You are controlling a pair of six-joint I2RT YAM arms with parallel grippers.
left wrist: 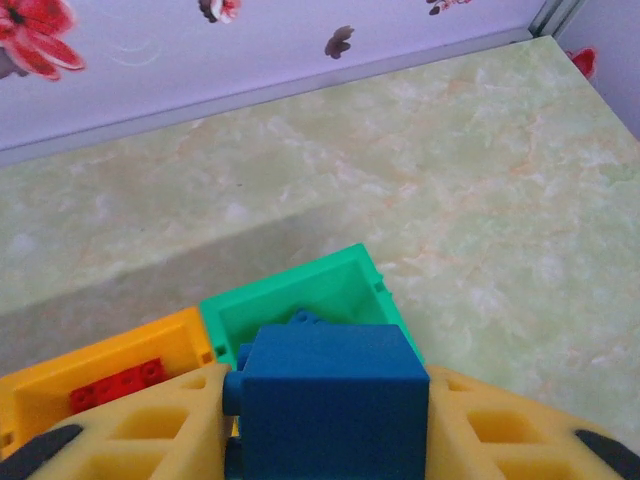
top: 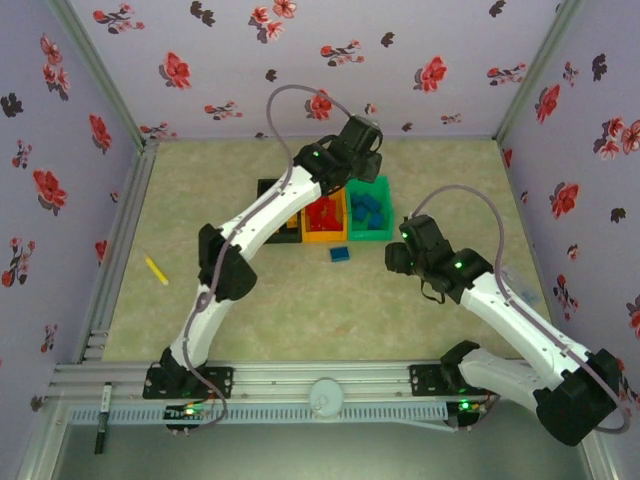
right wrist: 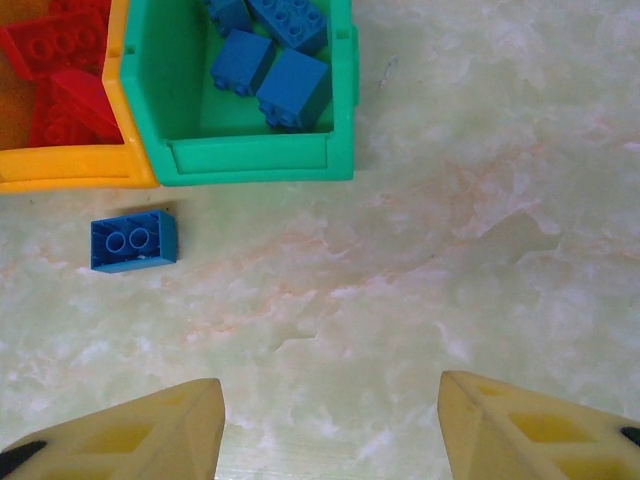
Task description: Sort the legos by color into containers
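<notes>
While the left end effector [left wrist: 325, 425] is closed on a blue rectangular plastic brick [left wrist: 325, 395], pinched between its two yellow fingers [left wrist: 480, 410], it hangs above the green square plastic bin [left wrist: 300, 290]. This is the right-hand bin of three joined open-top bins. It contains several blue bricks [right wrist: 270, 60]. The orange bin [left wrist: 110, 350] to its left contains red bricks [right wrist: 60, 70]. The black bin [top: 268, 187] at the left end is largely hidden by the arm.

The step in hand is judged to be the deposit of the held blue brick. The next move calls for centring the brick inside the green rim, then parting the fingers so that it drops clear of the wall.

The right end effector [right wrist: 330, 430] stands open and empty above the worktop [right wrist: 480, 200]. A loose blue brick [right wrist: 133, 240] lies on the worktop just on the near side of the orange bin. A yellow elongated piece [top: 157, 270], apparently a brick, lies well apart at the left. Neither is sorted yet.
</notes>
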